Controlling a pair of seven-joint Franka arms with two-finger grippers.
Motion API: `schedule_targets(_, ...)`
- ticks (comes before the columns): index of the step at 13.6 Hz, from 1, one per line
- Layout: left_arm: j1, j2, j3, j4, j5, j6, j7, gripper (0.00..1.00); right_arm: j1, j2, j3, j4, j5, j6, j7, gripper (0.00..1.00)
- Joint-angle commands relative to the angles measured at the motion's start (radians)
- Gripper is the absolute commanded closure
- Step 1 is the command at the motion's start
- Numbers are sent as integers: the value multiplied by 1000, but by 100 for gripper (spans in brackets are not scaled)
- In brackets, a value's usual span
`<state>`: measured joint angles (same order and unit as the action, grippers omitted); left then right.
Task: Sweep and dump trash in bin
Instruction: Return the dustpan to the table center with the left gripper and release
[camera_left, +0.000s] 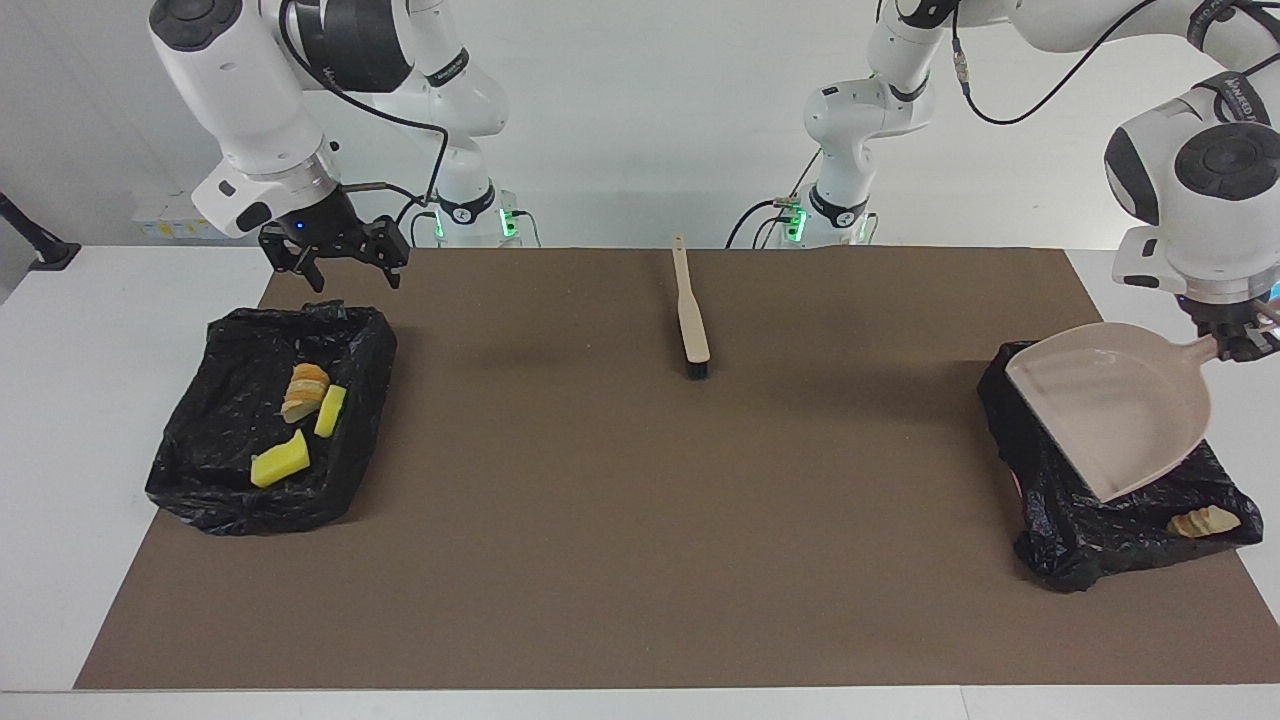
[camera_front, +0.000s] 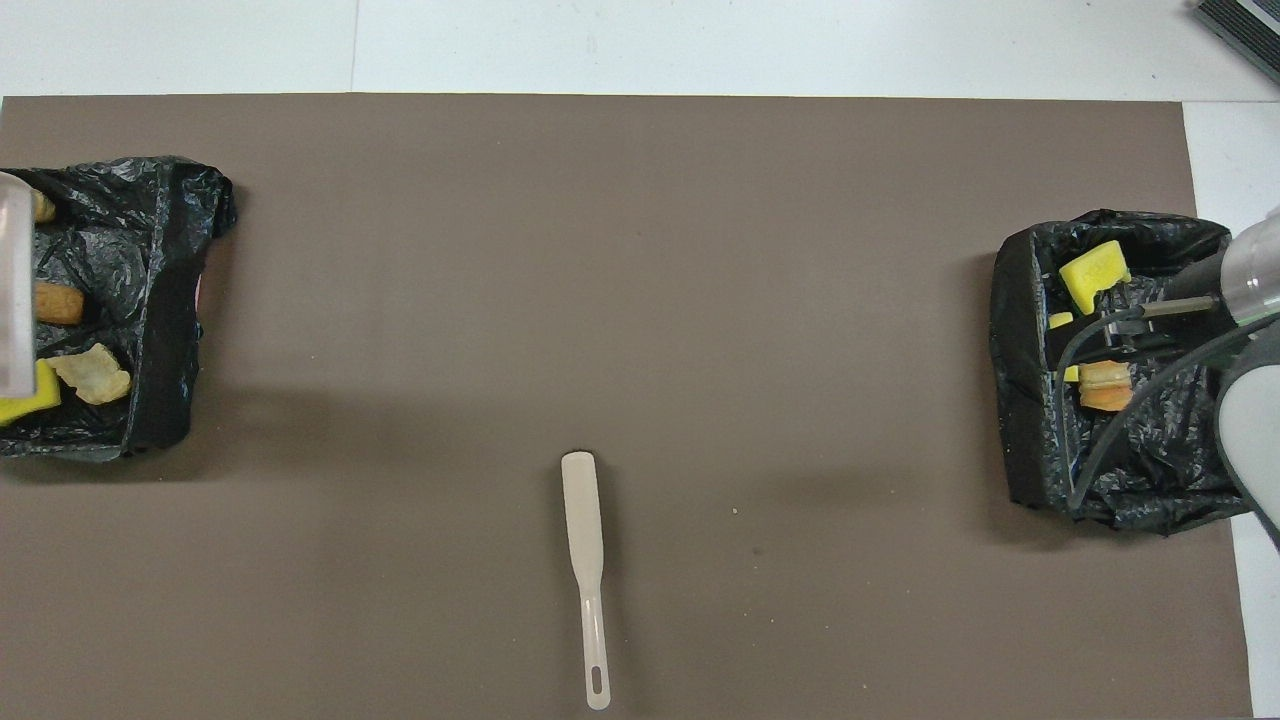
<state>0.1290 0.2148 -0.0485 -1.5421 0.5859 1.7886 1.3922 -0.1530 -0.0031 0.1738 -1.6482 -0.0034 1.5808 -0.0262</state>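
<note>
Left gripper (camera_left: 1243, 345) is clamped on the handle of the beige dustpan (camera_left: 1115, 405) and holds it over the black-lined bin at the left arm's end (camera_left: 1040, 540), pan face tilted toward the table centre. Trash in that bin: a tan piece (camera_left: 1203, 521) at the edge farther from the robots; the overhead view shows a brown piece (camera_front: 58, 303), a pale bread piece (camera_front: 92, 373) and a yellow wedge (camera_front: 30, 395) partly under the pan's edge.

Right gripper (camera_left: 345, 268) hangs over the second black-lined bin (camera_left: 200, 480), jaws spread wide and holding nothing. That bin holds a bread piece (camera_left: 305, 391) and two yellow wedges (camera_left: 330, 410), (camera_left: 280, 459).

Beige brush (camera_left: 690, 318) lies on the brown mat (camera_left: 640, 560) mid-table, near the robots, bristles pointing away from them, untouched.
</note>
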Motion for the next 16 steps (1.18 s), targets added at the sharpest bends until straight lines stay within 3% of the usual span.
schedule_targets(1,-78,-44,12,-61,-101,-34,-144,100,-10,-23,4,-25,19,7,9,0)
schedule_targets(5,-205,-11,12,-102,-190,-37,-454,100,-10,-23,4,-25,19,7,9,0)
schedule_targets(13,-386,112,13,-81,-386,60,-1157,100,-10,-23,4,-25,19,7,9,0)
schedule_targets(16,-439,190,15,63,-506,9,-1385,100,-10,-23,4,-25,19,7,9,0)
